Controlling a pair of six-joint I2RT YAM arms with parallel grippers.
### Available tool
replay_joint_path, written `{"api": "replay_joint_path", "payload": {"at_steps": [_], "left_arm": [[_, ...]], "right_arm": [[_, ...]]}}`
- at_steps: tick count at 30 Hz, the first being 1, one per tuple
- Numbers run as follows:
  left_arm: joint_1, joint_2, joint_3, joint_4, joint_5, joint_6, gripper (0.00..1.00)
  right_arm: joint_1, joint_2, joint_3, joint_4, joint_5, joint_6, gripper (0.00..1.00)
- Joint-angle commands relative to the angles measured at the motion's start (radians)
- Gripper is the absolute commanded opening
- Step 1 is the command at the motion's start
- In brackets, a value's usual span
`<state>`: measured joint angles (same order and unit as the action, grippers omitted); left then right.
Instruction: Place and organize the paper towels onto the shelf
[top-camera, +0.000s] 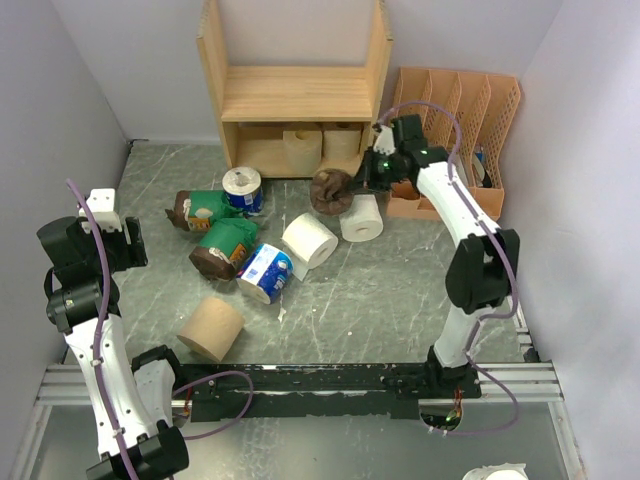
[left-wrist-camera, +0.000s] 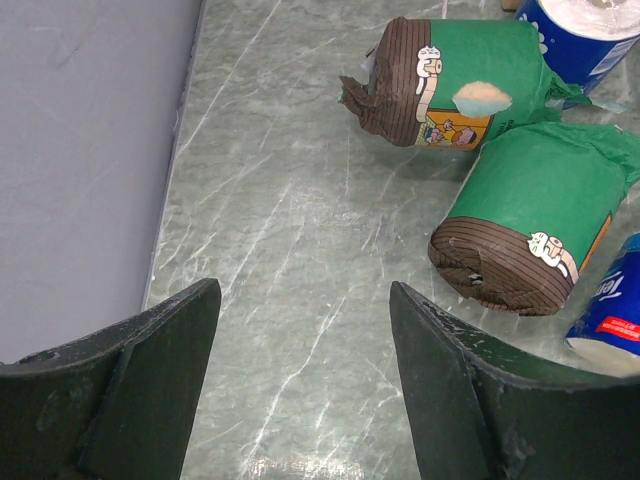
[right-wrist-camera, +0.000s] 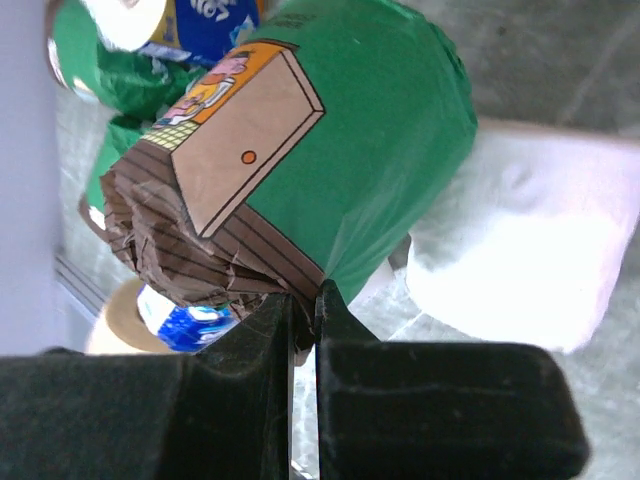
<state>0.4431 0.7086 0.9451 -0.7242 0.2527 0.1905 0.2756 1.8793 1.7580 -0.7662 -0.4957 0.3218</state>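
top view: the wooden shelf stands at the far edge of the bench, with two pale rolls side by side on its lower tier. a peach file organizer sits in the far right corner. the right pincer is just in front of the shelf's right side, gripping a green-wrapped roll whose dark brown end faces up. a white roll lies just beside it, towards the near edge. mid-bench lie a second white roll, an upright blue-and-white roll, a tipped blue-and-white roll and a green pair. a tan roll lies nearer the near edge. the left pincer is by the left edge, apart from every roll.

left wrist view: the left pincer is spread wide, with only bench surface between its fingers. the green pair lies ahead, untouched.

right wrist view: the right pincer is narrowed almost to nothing, nipping the crumpled brown wrapper end of the green-wrapped roll. the white roll shows behind it.
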Motion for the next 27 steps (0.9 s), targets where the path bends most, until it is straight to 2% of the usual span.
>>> {"api": "replay_joint_path", "payload": {"at_steps": [1, 4, 7, 9, 14, 19, 24, 27], "left_arm": [[-0.004, -0.016, -0.003, 0.027, 0.017, 0.003, 0.80], [-0.004, -0.014, -0.003, 0.028, 0.017, 0.002, 0.79], [-0.004, -0.013, -0.003, 0.028, 0.014, 0.002, 0.79], [-0.003, -0.013, -0.005, 0.029, 0.012, 0.001, 0.80], [-0.003, -0.003, -0.003, 0.029, 0.008, -0.001, 0.79], [-0.003, -0.005, -0.005, 0.033, -0.003, -0.005, 0.79], [-0.001, -0.012, -0.005, 0.033, -0.004, -0.005, 0.79], [-0.001, -0.015, -0.006, 0.034, -0.004, -0.006, 0.79]], "right_arm": [[-0.068, -0.184, -0.215, 0.237, -0.029, 0.300, 0.00], [-0.075, -0.354, -0.405, 0.499, 0.053, 0.494, 0.00], [-0.079, -0.325, -0.380, 0.459, 0.061, 0.646, 0.00], [-0.080, -0.325, -0.408, 0.498, 0.073, 0.758, 0.00], [-0.082, -0.257, -0.405, 0.624, -0.020, 0.978, 0.00], [-0.086, -0.209, -0.364, 0.623, 0.061, 1.009, 0.00], [-0.088, -0.159, -0.356, 0.721, 0.119, 1.056, 0.00], [-0.088, -0.144, -0.351, 0.738, 0.209, 1.070, 0.00]]}}
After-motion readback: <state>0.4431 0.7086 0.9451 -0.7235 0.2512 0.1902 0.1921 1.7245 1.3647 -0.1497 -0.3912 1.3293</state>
